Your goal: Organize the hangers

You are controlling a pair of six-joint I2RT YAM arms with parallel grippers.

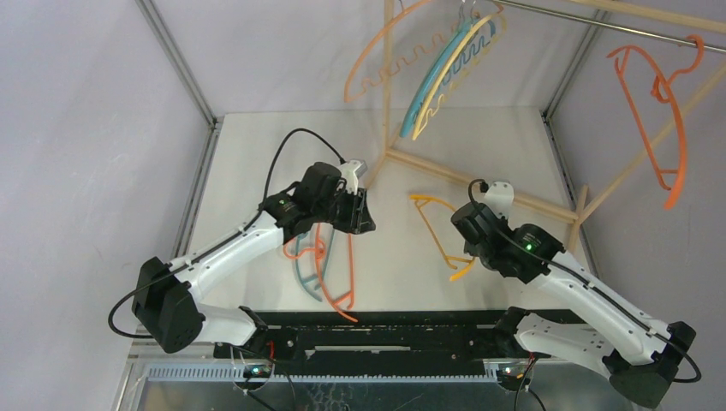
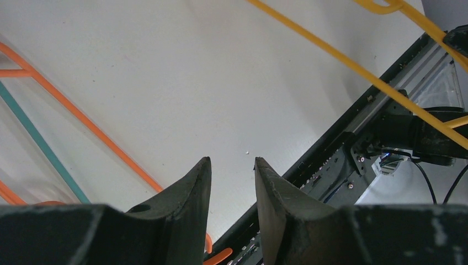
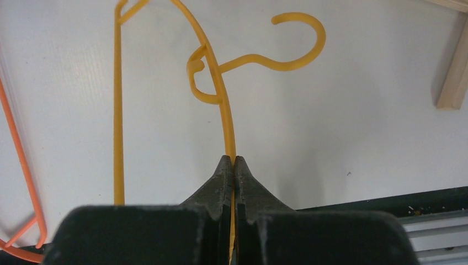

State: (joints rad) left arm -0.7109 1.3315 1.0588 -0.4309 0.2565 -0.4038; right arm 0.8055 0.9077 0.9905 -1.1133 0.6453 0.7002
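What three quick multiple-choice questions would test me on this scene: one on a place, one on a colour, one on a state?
1. Where is the orange hanger nearest the right side?
A) hooked on the rack rail
B) in a drawer
C) on the floor

2. What colour is the hanger in the right claw?
A) teal
B) yellow
C) orange

3. How is the left claw?
A) shut on a hanger
B) shut on a pole
C) open and empty

Answers:
1 A, its hook sits over the rail.
2 B, the wrist view shows the yellow hanger pinched.
3 C, its fingers stand apart with nothing between.
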